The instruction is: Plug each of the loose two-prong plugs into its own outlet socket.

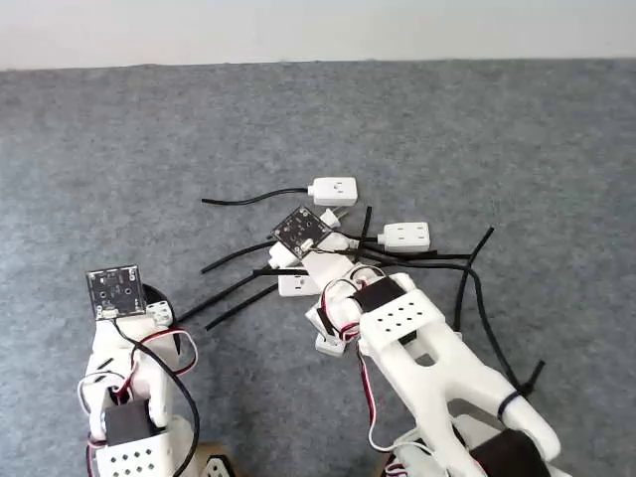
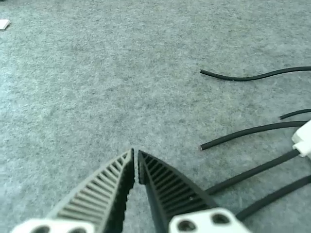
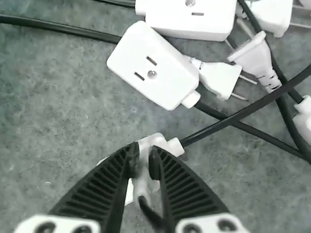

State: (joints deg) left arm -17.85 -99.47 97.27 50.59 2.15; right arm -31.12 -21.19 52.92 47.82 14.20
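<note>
This looks like a robotics test bench in a lab or hobby workshop. Grey felt-like carpet covers the table (image 1: 119, 129) up to a plain pale wall (image 1: 298, 30) at 12 o'clock. The white plastic left arm (image 1: 111, 360) at 7 o'clock and right arm (image 1: 437, 358) at 5 o'clock carry exposed wires and bare circuit boards (image 1: 116, 290). Outlet blocks (image 1: 334, 190) and plugs (image 3: 218, 77) lie loose at centre.

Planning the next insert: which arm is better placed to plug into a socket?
Right. The right hand is shut on a plug, with an outlet lying just ahead. The left hand is shut on nothing, over bare carpet away from the outlets.
</note>
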